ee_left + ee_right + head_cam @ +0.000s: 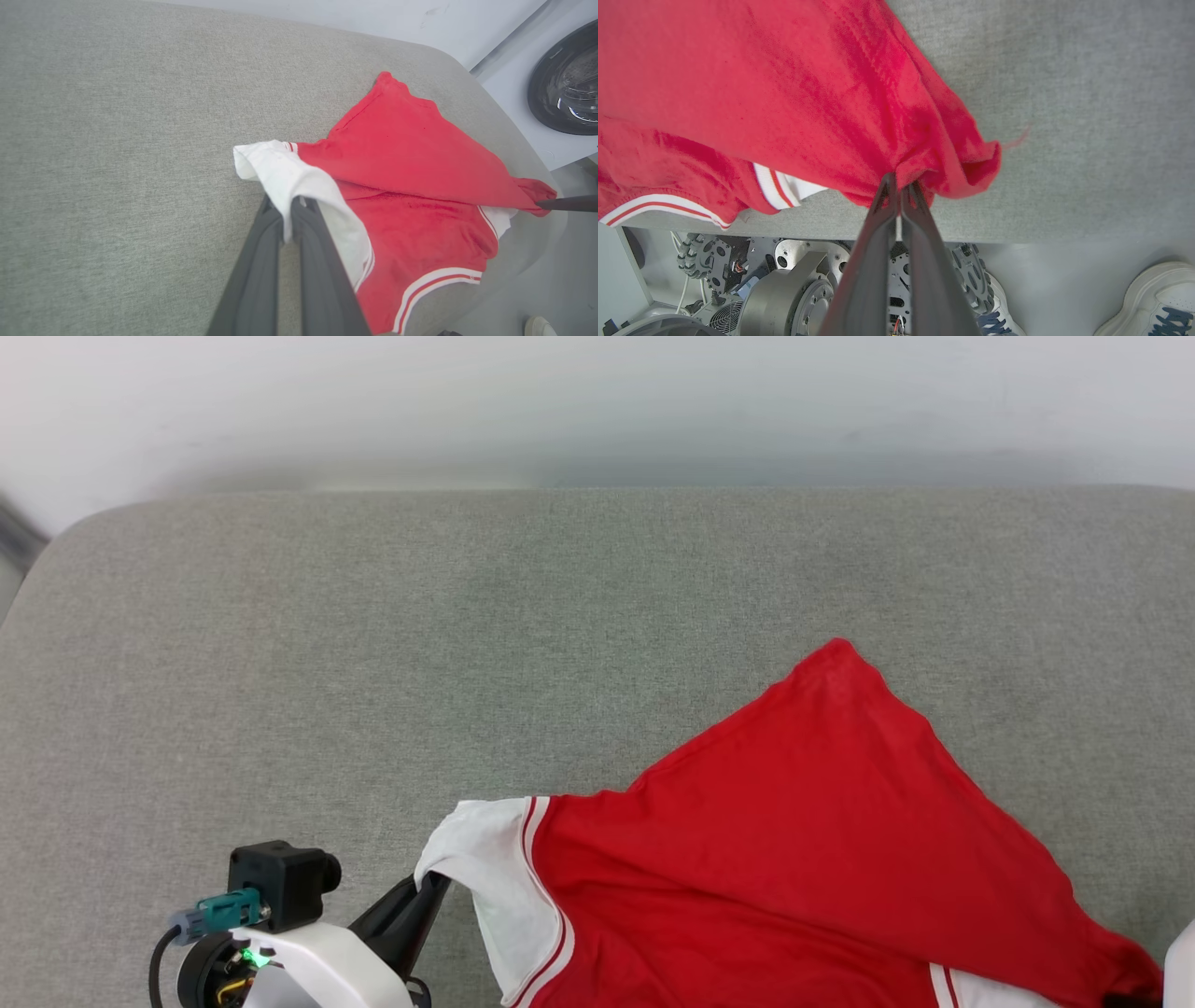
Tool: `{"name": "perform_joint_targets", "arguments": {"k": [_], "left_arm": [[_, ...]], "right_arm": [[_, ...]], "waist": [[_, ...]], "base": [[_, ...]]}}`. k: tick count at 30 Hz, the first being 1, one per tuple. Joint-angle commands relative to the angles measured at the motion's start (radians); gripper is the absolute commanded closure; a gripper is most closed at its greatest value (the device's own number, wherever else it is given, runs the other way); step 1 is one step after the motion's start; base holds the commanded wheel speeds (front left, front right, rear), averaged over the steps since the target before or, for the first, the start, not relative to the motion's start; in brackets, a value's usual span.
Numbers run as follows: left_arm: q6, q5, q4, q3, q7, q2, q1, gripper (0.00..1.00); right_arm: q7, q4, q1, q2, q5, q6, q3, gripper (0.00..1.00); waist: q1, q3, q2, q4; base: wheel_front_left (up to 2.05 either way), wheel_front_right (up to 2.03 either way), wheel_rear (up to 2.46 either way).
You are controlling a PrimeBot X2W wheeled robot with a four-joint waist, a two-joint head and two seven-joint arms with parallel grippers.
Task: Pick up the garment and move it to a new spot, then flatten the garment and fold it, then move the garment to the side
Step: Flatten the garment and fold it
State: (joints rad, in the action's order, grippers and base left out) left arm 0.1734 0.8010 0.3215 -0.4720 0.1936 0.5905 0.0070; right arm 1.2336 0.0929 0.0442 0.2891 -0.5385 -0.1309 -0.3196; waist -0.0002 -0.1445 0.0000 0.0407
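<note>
Grey fabric worktop, white wall behind. The left claw is clamped on the garment at its white sleeve and the right claw pinches a red corner, with the garment spread between them. There's a washer door past the right claw.

The garment is bright red, with white sleeves and trim of thin red-and-white stripes. The padded surface under it is a mottled grey-green weave. The left gripper has dark grey fingers, and a person's shoe is white with navy laces.
</note>
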Motion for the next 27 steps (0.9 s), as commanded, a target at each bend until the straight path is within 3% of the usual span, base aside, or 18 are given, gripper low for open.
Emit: {"name": "perform_joint_targets", "arguments": {"k": [1,3,4,5,6,18,27], "left_arm": [[0.005,0.012,0.001,0.010,-0.012,-0.009,0.012,1.00],[0.008,0.008,0.002,0.010,-0.012,-0.007,0.013,1.00],[0.009,0.007,0.005,0.009,-0.011,-0.006,0.014,1.00],[0.010,0.006,0.007,0.008,-0.010,-0.005,0.015,1.00],[0.012,0.005,0.009,0.006,-0.008,-0.004,0.015,1.00],[0.017,-0.034,0.056,-0.022,0.011,-0.001,-0.030,1.00],[-0.001,-0.067,0.080,-0.054,0.033,-0.015,-0.101,1.00]], "right_arm": [[-0.012,-0.003,0.029,-0.010,-0.006,0.000,0.000,1.00],[-0.020,-0.005,0.044,-0.005,-0.007,0.000,0.008,1.00],[-0.033,0.002,0.041,0.004,-0.007,0.000,0.014,0.70],[-0.041,0.003,0.037,0.011,-0.010,0.000,0.017,0.51],[-0.043,0.001,0.030,0.012,-0.018,0.000,0.022,0.00],[-0.027,0.095,-0.185,0.070,-0.101,0.000,0.080,0.00],[0.008,0.037,-0.433,0.066,-0.018,0.000,0.194,0.00]], "waist": [[0.0002,0.007,0.0000,0.000],[0.0002,0.008,0.0000,0.002],[0.0002,0.009,0.0000,0.004],[0.0002,0.008,0.0000,0.005],[0.0002,0.008,0.0000,0.006],[0.0002,-0.059,0.0000,0.067],[0.0002,-0.157,0.0000,0.161]], "base": [[0.00,0.00,0.00],[0.00,0.00,0.00],[0.00,0.00,0.00],[0.00,0.00,0.00],[0.00,0.00,0.00],[0.00,0.00,0.00],[0.00,0.00,0.00]]}}
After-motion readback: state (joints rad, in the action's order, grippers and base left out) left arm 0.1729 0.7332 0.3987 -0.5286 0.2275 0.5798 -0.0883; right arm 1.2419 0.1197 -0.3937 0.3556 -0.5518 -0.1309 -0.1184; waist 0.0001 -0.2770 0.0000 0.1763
